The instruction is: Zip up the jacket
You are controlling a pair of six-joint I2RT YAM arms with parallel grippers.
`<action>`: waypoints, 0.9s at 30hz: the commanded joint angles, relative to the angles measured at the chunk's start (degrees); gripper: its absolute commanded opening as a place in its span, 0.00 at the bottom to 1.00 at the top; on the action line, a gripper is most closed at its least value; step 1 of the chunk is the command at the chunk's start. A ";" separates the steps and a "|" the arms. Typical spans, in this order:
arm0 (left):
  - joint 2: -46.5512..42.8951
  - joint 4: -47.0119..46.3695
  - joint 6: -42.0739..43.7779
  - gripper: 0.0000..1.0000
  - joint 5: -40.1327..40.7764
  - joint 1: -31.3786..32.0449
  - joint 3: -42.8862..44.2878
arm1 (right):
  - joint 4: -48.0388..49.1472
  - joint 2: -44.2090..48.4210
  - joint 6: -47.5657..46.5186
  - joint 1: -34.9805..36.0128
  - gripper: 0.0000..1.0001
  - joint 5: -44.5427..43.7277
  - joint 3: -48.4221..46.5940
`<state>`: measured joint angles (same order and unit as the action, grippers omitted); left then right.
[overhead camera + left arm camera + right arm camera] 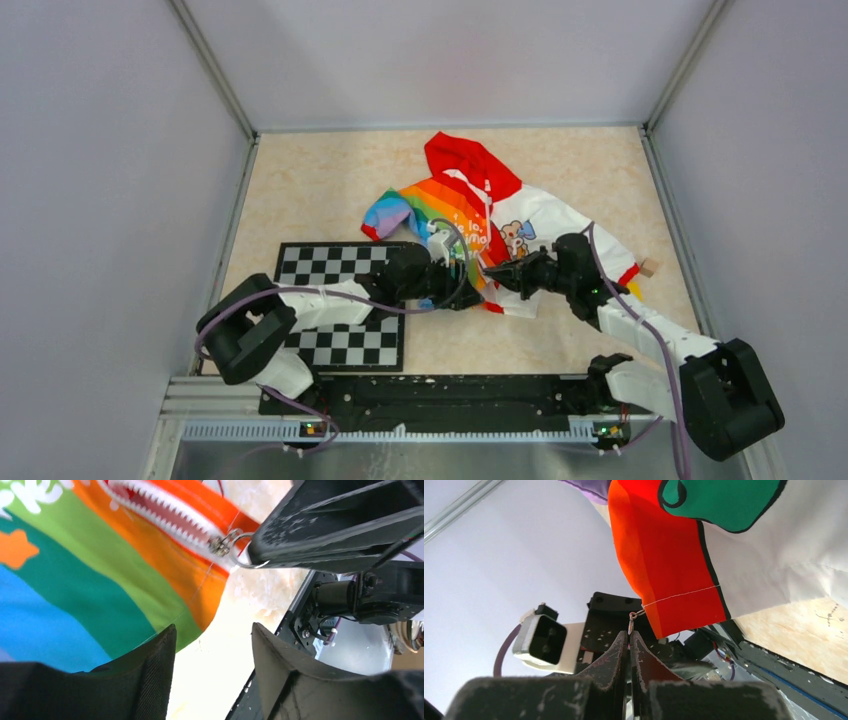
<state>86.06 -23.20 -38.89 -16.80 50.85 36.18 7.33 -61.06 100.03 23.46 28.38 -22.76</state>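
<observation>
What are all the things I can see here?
jacket: one, red hood, one half rainbow-striped, the other white with cartoons, middle of the table
zipper pull: one, silver ring, at the bottom end of the jacket's white zipper
checkerboard: one, black and white, flat on the near left of the table, partly under the left arm
small block: one, tan, on the table just right of the jacket's sleeve
table: one, beige, under everything
left claw: one, black, open, at the rainbow hem
right claw: one, black, shut on the zipper pull
</observation>
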 commanded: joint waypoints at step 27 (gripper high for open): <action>-1.88 -32.09 -63.93 0.93 31.98 11.37 -16.74 | -5.28 5.42 7.46 -0.09 0.00 -4.03 -3.33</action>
<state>80.01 -42.70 -91.85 3.66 61.47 19.86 2.11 -57.87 105.30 23.46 25.47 -24.43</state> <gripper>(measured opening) 0.955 0.006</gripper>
